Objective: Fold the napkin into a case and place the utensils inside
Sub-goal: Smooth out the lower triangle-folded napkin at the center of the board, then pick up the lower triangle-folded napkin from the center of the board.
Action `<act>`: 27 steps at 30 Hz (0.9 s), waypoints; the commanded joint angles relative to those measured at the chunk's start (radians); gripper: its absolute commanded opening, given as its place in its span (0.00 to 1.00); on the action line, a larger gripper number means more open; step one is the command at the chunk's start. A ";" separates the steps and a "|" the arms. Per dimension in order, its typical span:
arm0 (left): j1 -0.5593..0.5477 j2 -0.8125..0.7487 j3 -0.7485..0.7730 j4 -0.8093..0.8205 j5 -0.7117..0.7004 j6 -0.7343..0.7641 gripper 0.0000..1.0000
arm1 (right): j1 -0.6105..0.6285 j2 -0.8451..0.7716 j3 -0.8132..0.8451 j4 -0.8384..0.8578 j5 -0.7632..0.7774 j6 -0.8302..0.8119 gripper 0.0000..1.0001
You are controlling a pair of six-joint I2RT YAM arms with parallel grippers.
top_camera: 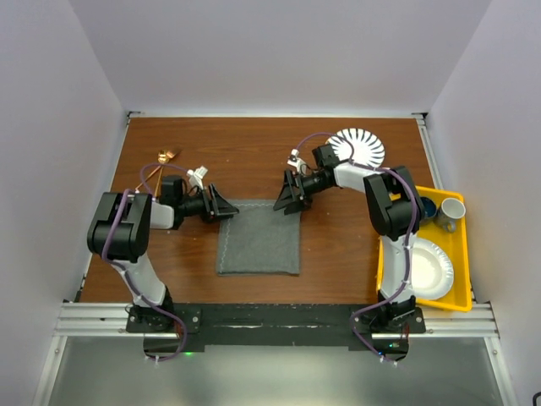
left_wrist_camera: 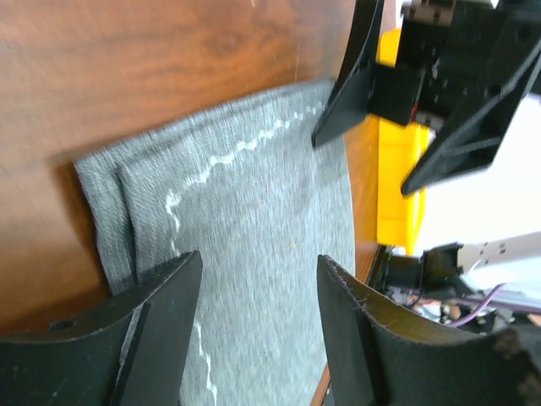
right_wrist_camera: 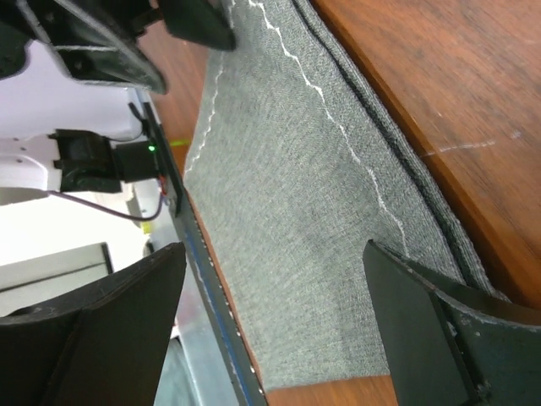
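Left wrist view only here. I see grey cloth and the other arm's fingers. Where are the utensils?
Observer: The utensils lie at the far left of the table, off the napkin.
Operator: Other arm holding anything?
Observer: No. The right end effector is open at the napkin's far right corner, nothing gripped.
Operator: What is the yellow at my frame edge?
Observer: A yellow tray at the table's right edge, holding a white plate, a mug and a blue bowl.
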 commanded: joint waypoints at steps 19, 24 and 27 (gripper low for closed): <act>0.014 -0.317 0.279 -0.705 -0.083 0.841 0.44 | -0.105 0.046 0.240 -0.372 0.304 -0.293 0.63; 0.014 -0.327 0.254 -0.702 -0.109 0.845 0.44 | -0.105 0.098 0.240 -0.351 0.199 -0.263 0.58; 0.014 -0.322 0.251 -0.693 -0.117 0.832 0.44 | -0.103 0.121 0.243 -0.341 0.149 -0.229 0.56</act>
